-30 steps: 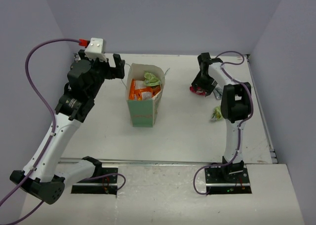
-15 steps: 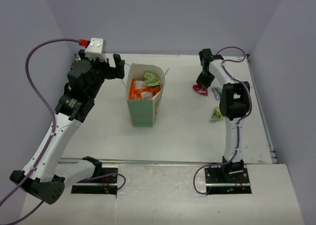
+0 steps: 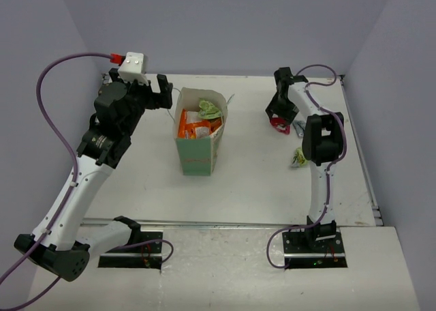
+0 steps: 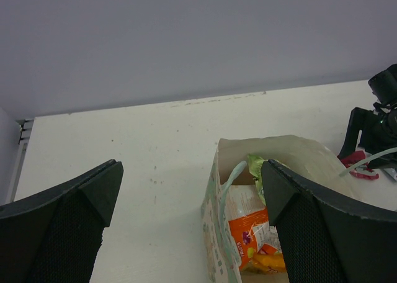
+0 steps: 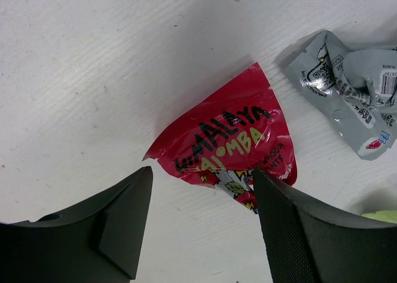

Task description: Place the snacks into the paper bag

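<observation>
Standing upright, paper bag [image 3: 196, 154] mouth-up

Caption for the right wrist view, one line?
Open right end effector hovers over a red snack packet on the white table, a crumpled grey packet beside it.

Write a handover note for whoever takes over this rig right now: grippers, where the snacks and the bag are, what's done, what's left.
Left gripper: open, empty, beside the mint-green paper bag.
Right gripper: open, low over the crinkly red packet, not gripping it.
Done: orange pouches and a light green packet are in the bag.
Left: the red packet, the crumpled grey packet beside it and a small green packet, all on the white table, right side.
</observation>
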Tool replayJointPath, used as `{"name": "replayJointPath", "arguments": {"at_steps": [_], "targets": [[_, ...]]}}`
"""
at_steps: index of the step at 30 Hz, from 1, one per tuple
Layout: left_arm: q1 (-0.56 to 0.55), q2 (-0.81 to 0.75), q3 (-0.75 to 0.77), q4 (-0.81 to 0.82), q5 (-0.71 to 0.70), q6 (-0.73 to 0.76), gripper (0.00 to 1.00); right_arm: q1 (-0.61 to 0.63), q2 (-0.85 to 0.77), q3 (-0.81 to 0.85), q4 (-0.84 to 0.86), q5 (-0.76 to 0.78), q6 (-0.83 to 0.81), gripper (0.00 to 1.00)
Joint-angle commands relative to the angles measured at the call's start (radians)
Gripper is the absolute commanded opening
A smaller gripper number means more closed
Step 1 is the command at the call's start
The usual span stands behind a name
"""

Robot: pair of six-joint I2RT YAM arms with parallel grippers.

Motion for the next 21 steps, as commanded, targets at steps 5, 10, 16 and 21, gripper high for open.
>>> {"name": "replayJointPath", "arguments": {"at_steps": [5, 10, 16, 21], "targets": [[-0.007, -0.008, -0.007, 0.053, -0.013, 0.032, 1.00, 0.003, 0.045, 0.130, -0.155, -0.022, -0.081, 0.67], [-0.007, -0.027, -0.024, 0.059, -0.033, 0.038, 1.00, 0.003, 0.024, 0.087, -0.181, -0.049, -0.089, 0.00], [-0.007, -0.037, -0.034, 0.060, -0.051, 0.053, 1.00, 0.009, -0.091, -0.128, -0.100, -0.112, -0.081, 0.00], [-0.007, -0.027, -0.034, 0.070, -0.044, 0.055, 1.00, 0.055, -0.217, -0.309, -0.030, -0.206, -0.079, 0.00]]}}
